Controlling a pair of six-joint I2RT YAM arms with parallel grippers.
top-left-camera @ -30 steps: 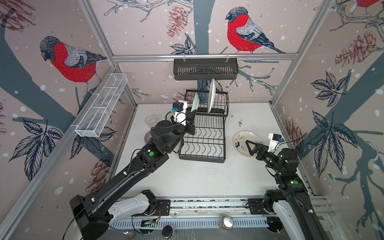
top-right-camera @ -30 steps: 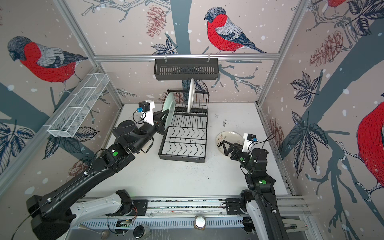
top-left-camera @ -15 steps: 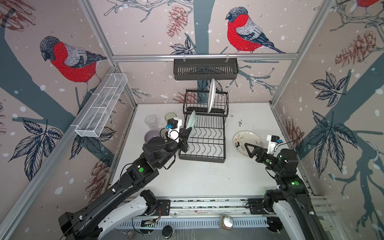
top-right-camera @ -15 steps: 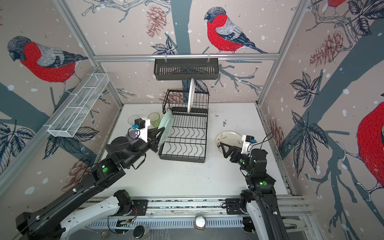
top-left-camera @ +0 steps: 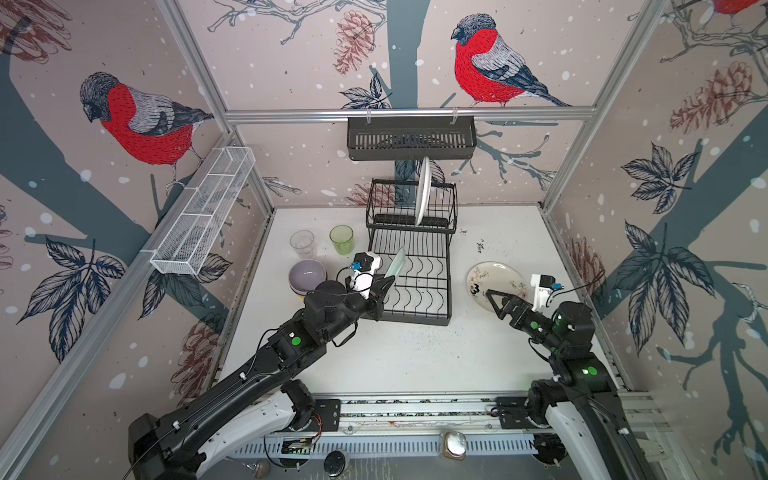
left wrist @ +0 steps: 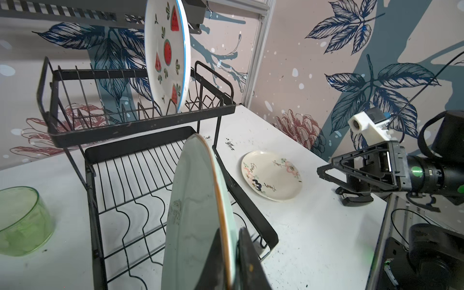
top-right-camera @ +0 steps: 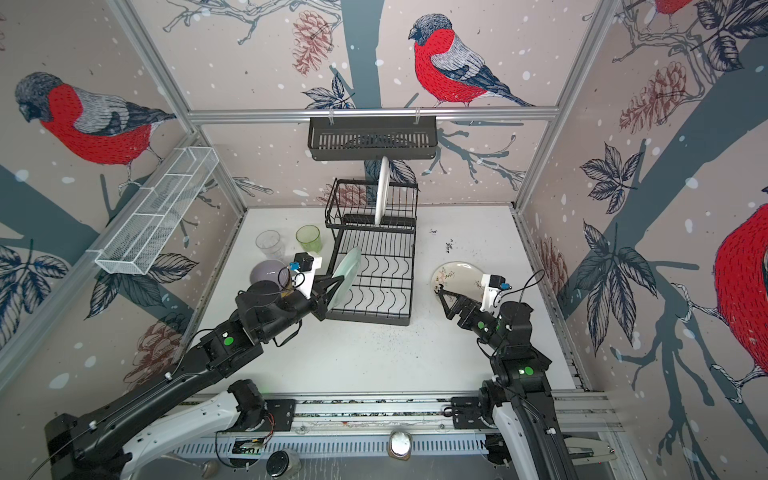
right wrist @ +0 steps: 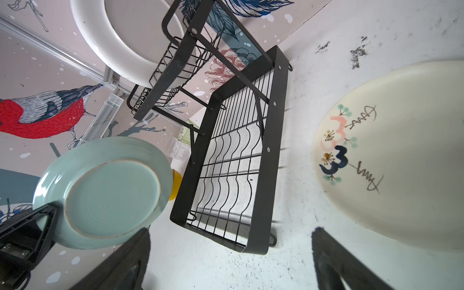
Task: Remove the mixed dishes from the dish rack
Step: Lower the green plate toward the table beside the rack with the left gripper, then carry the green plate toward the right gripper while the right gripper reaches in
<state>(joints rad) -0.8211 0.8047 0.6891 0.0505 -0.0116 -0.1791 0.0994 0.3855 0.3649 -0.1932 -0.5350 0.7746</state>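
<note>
Presently the unloading is running late in its course, to judge by the count below.

Dish rack (top-left-camera: 415, 319): standing mid-worktop (top-left-camera: 415, 361) and reaching back to the far edge. Its lower tier is showing no dish resting in it.

Mint plate (top-right-camera: 347, 272): being held on edge over the rack's left side by the left claw (left wrist: 229, 241), which is pinching the rim narrowly. It is not yet set down.

Watermelon plate (left wrist: 167, 55): standing upright in the upper tier. As far as is showing, it is the one dish left racked.

Floral plate (top-left-camera: 494, 282): lying flat near the worktop's right edge.

Right claw (right wrist: 229, 238): hovering wide and empty just beside the floral plate, on its near-edge side.

Green glass (top-left-camera: 341, 240) and clear glass (top-left-camera: 302, 244): standing upright side by side towards the far-left corner.

Lilac bowl (top-left-camera: 307, 272): sitting by the left edge on top of a yellow bowl (right wrist: 176, 184), of which only a sliver is showing.

Left to do, by judgement: setting the mint plate down, then lifting out the watermelon plate.
</note>
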